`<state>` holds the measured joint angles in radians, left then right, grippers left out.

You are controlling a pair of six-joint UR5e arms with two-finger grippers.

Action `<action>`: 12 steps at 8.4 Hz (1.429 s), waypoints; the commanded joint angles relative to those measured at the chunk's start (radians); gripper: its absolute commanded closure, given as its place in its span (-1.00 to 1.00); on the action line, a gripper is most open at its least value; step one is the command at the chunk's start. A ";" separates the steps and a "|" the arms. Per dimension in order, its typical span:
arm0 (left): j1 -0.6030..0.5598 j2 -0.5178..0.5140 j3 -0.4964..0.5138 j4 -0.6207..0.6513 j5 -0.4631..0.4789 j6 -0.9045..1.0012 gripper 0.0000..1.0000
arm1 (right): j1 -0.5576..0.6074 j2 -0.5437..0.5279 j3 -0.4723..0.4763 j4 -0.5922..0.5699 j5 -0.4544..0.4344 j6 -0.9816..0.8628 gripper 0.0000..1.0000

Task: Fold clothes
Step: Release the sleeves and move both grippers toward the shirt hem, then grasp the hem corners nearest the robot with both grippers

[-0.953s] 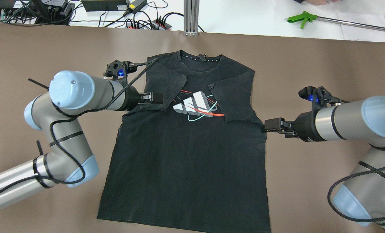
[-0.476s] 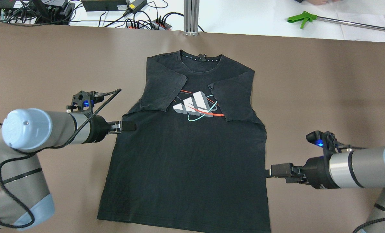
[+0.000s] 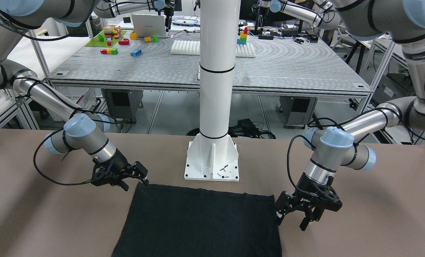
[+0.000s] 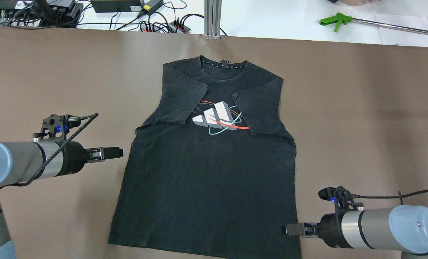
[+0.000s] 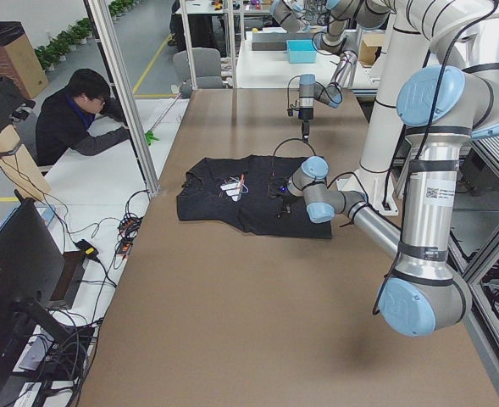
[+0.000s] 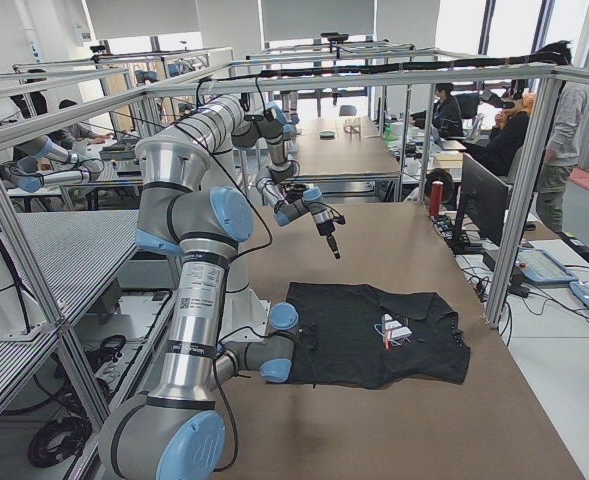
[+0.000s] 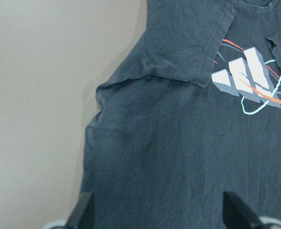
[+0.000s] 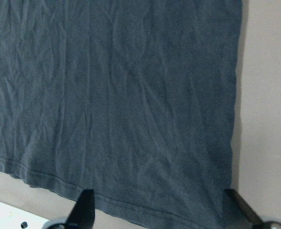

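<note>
Left gripper [image 4: 119, 152], just beside side edge of shirt [image 4: 206, 180]: hangs wide open, holds nothing. Right gripper [image 4: 288, 229], at shirt's hem corner: likewise spread, empty. Shirt: lies flat on table [image 4: 343, 108], sleeves [image 4: 181, 97] folded in. Could skew fold from grips unevenly placed along shirt, or catch one layer only and spill sleeves.

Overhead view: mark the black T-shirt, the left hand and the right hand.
Black fabric T-shirt [image 4: 206, 180]: overhead view, plain front below the print.
Left hand [image 4: 119, 152]: overhead view, midway between its fingertips.
Right hand [image 4: 288, 229]: overhead view, midway between its fingertips.
</note>
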<state>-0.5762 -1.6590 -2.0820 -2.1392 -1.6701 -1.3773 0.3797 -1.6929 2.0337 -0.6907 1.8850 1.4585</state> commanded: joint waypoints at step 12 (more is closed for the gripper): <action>0.012 0.016 -0.003 0.002 0.033 0.009 -0.89 | -0.165 -0.056 -0.167 0.278 -0.124 0.039 0.09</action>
<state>-0.5646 -1.6416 -2.0871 -2.1369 -1.6368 -1.3728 0.2224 -1.7463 1.8672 -0.4068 1.7720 1.4970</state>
